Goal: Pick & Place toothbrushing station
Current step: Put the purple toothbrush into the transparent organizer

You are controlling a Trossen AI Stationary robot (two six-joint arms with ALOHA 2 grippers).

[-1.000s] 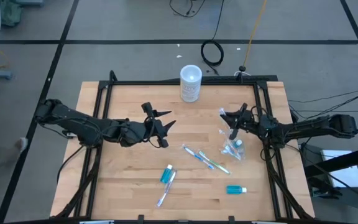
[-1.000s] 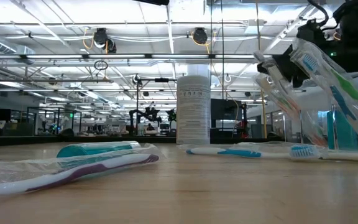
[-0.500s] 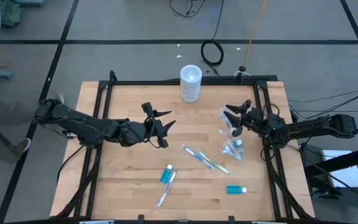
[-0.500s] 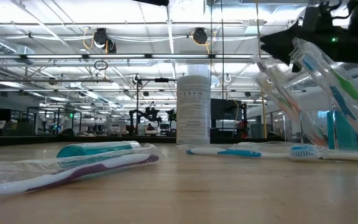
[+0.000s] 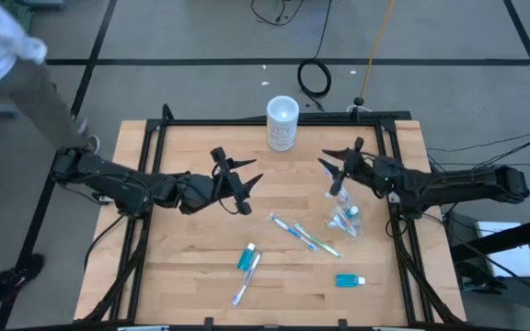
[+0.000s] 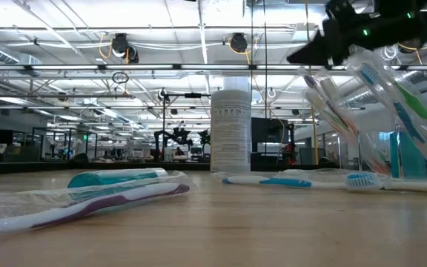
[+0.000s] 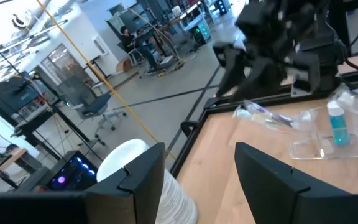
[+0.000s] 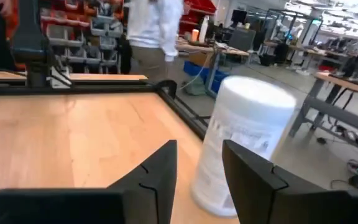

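Black and spread, your right end effector (image 5: 337, 164) has swung toward the white-lidded container (image 5: 282, 122), off the wrapped toothbrushes it hovered beside. Your left end effector (image 5: 239, 180) stays open mid-table. Brushes (image 5: 303, 235) and tubes (image 5: 246, 257) lie on the wooden table (image 5: 182, 267). 1 person (image 5: 12, 69) has walked in at the far-left corner.

Even bright overhead light, soft short shadows on wooden table (image 5: 191, 257). Ceiling light strips (image 6: 199, 70) glare in low view. Nearest toothbrush (image 6: 80, 206) out of focus (foreground). Right gripper (image 7: 272, 53) motion-blurred in left wrist view; white-lidded container (image 8: 244, 146) soft in right wrist view.
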